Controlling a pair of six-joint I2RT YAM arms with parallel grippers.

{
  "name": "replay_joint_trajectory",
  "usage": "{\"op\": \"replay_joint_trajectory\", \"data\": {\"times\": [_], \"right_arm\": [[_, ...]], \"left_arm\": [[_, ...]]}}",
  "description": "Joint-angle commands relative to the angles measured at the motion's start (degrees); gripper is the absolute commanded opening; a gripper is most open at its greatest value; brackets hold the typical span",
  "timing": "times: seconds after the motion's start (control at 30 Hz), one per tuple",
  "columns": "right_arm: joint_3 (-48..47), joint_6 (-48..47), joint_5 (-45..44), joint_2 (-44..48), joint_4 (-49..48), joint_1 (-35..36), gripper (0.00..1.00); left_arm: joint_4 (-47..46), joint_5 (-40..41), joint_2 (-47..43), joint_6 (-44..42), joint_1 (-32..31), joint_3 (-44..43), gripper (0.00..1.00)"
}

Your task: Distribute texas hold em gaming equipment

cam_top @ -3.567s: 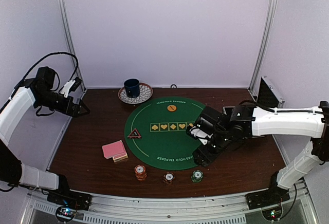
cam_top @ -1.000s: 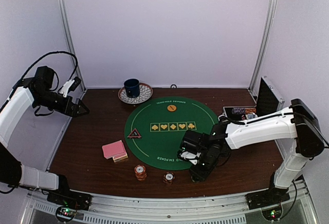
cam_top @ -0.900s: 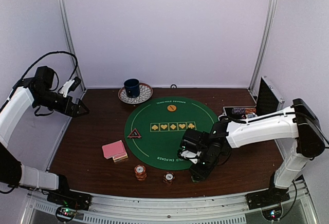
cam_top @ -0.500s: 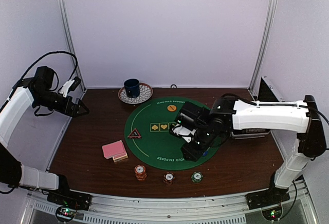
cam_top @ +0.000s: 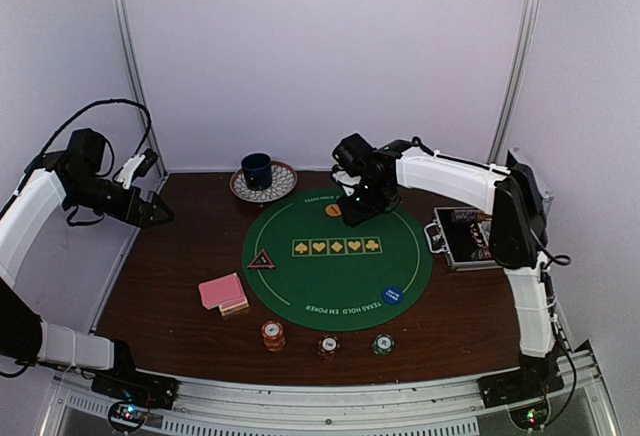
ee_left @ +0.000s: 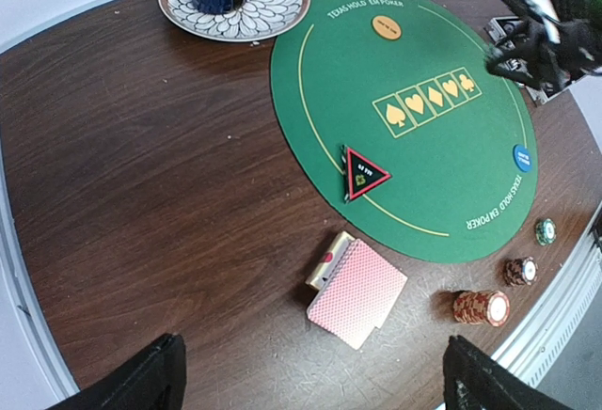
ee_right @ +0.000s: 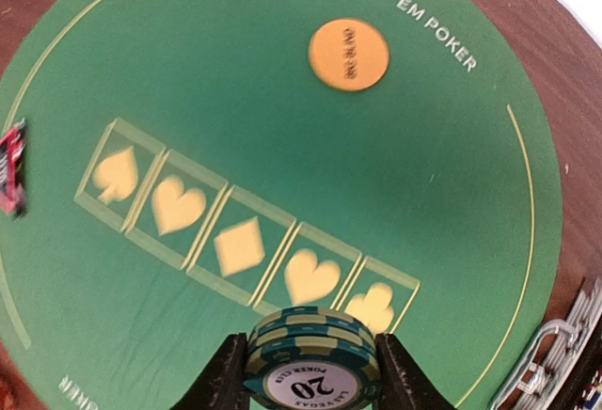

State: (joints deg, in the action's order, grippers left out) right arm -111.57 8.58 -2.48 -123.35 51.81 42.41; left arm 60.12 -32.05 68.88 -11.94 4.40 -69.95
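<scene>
1. The round green mat (cam_top: 337, 271) lies in the middle of the brown table (cam_top: 170, 296).
2. The right gripper (cam_top: 350, 214) hangs over the far part of the mat. Its jaws are clamped on a teal-green chip stack (ee_right: 312, 339), and the front chip is marked 20.
3. In the right wrist view one finger (ee_right: 224, 377) presses each side of that stack. The mat's printed row of suits shows beyond it.
4. The orange button (cam_top: 333, 210) lies flat on the mat near its far edge, just beside the right gripper in the top view.
5. The blue button (cam_top: 392, 295) lies on the mat close to its near-right edge.
6. The red-rimmed black triangle (cam_top: 262, 260) sits at the mat's left edge.
7. The pink-backed cards (cam_top: 223, 292) rest in a deck off the mat, on the wood near its near-left side.
8. Three lots of chips stand in a row off the mat's near edge. The orange chips (cam_top: 273, 334) are to the left, the red chips (cam_top: 328, 345) in the middle and the green chips (cam_top: 383, 342) to the right.
9. The left gripper (cam_top: 160, 216) is raised well apart from the mat's left side. Its jaws are spread wide and hold nothing.
10. A dark blue mug (cam_top: 257, 169) stands on a patterned plate (cam_top: 288, 184) just beyond the mat's far-left edge.
11. An open case (cam_top: 465, 241) lies just off the mat's right edge.
</scene>
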Motion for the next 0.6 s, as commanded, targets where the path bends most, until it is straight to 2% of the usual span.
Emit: {"op": "replay_joint_trajectory", "data": {"times": [0.0, 0.3, 0.57], "right_arm": [[-9.5, -2.3, -2.1, -7.6, -0.8, -2.6, 0.13], [-22.8, -2.7, -1.6, -19.5, 0.1, -6.0, 0.15], [-24.6, -2.0, -2.1, -23.8, -0.1, -7.4, 0.18]], "left_arm": [[-0.1, -1.4, -0.6, -0.9, 0.3, -0.5, 0.98], [-0.1, -1.8, -0.7, -1.1, 0.3, -0.6, 0.98], [0.0, -2.0, -0.4, -1.2, 0.3, -0.7, 0.98]]}}
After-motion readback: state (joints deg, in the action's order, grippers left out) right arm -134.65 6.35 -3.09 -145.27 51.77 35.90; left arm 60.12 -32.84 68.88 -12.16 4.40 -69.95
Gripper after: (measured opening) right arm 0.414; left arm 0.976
